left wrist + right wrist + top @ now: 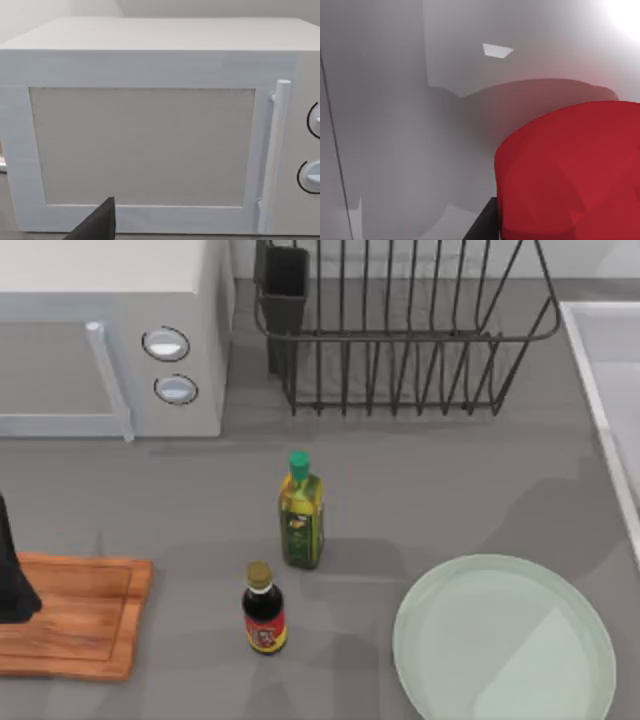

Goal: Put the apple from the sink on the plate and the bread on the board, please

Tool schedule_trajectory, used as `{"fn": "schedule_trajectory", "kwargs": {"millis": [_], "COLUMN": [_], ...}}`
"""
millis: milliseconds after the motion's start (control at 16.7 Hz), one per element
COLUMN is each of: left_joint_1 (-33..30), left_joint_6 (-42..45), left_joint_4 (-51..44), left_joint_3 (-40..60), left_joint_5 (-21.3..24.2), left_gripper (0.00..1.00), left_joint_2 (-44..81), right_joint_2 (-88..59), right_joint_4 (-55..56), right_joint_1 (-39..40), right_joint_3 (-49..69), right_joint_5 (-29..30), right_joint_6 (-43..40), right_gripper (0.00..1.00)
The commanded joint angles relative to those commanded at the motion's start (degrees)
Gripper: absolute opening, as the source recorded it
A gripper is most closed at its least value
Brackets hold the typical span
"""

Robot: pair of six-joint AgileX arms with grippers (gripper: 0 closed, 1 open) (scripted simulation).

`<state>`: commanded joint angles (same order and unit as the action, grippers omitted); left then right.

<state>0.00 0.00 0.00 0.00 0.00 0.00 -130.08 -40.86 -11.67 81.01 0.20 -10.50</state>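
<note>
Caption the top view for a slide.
Pale mint-green round plate bare, reddish-brown wooden board breadless, two bottles between.

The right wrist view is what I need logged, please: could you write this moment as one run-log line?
right end effector: in sink, close to apple | plate: bare | board: no bread | left arm: at board, facing microwave

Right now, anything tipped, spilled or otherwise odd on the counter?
Nothing stands out. Both bottles, the oil bottle and the sauce bottle, stand upright; the plate and board lie flat and bare. The apple looms close in the right wrist view.
</note>
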Motion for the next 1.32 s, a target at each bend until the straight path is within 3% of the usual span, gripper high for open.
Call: {"fn": "schedule_trajectory", "kwargs": {"millis": [600,960,1320], "left_joint_1": [0.0,0.0,0.0], "left_joint_6": [0.0,0.0,0.0], "left_joint_4": [0.0,0.0,0.0], "left_joint_3": [0.0,0.0,0.0], "left_joint_5": [0.0,0.0,0.0], "left_gripper": [1.0,1.0,1.0], "left_joint_2": [0.0,0.0,0.0], "right_joint_2": [9.1,9.6,16.3], "right_joint_4": [-18.2,-18.7,-21.1], "right_joint_1": [-0.1,0.1,11.7], "right_joint_3": [8.8,9.1,5.2], "right_joint_5": [-0.1,-0.1,-0.2], "right_joint_6": [-0.2,0.0,11.6], "right_gripper": [0.0,0.0,0.0]}}
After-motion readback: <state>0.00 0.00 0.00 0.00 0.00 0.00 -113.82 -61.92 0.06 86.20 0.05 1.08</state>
